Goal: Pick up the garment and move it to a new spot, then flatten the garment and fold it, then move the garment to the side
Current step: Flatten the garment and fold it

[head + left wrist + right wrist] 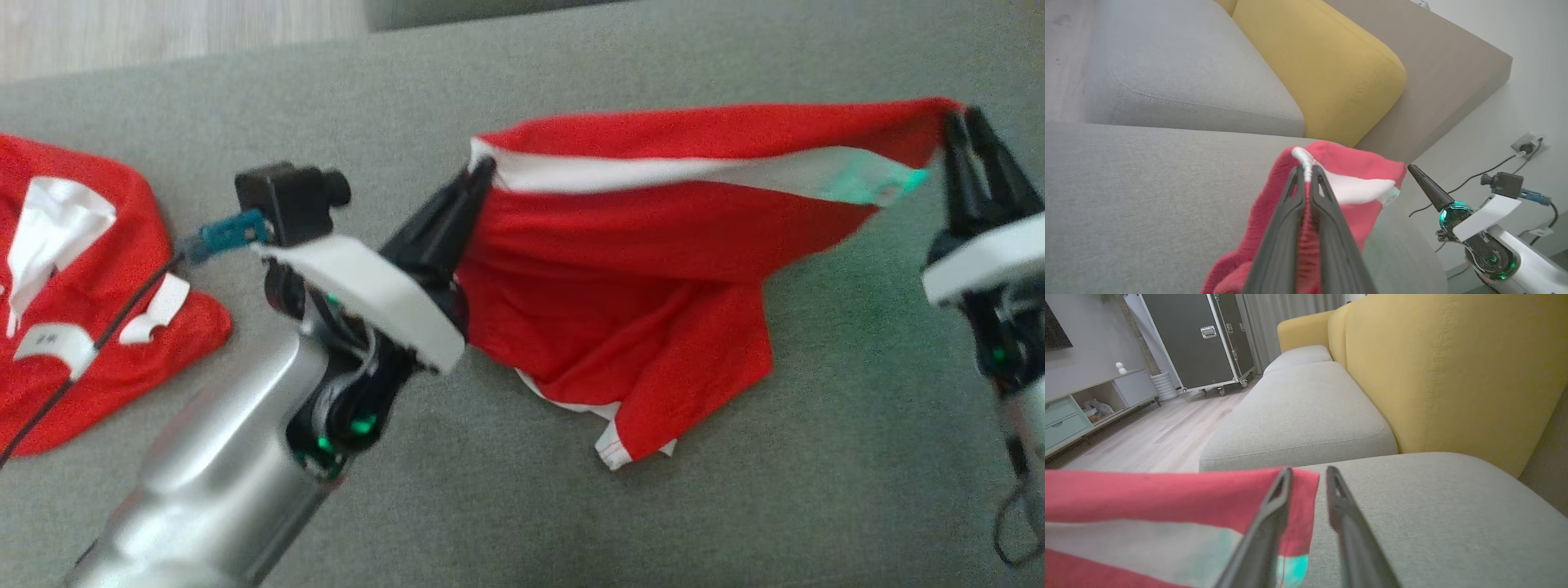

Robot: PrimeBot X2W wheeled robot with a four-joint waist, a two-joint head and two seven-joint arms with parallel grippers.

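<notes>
A red garment (637, 269) with a white stripe hangs stretched between my two grippers above the grey sofa seat (775, 506). Its lower part sags onto the cushion. My left gripper (482, 171) is shut on the garment's left end; in the left wrist view its fingers (1306, 169) pinch the white hem of the red cloth (1359, 163). My right gripper (959, 118) is at the garment's right corner. In the right wrist view its fingers (1308, 471) stand apart, with the cloth's corner (1167, 494) resting against the left finger and reaching into the gap.
A second red and white garment (73, 278) lies at the seat's left. Yellow back cushions (1453, 367) run along the sofa's far side. Beyond the sofa are a wooden floor (1147, 437), a black wheeled case (1200, 339) and a low cabinet (1069, 412).
</notes>
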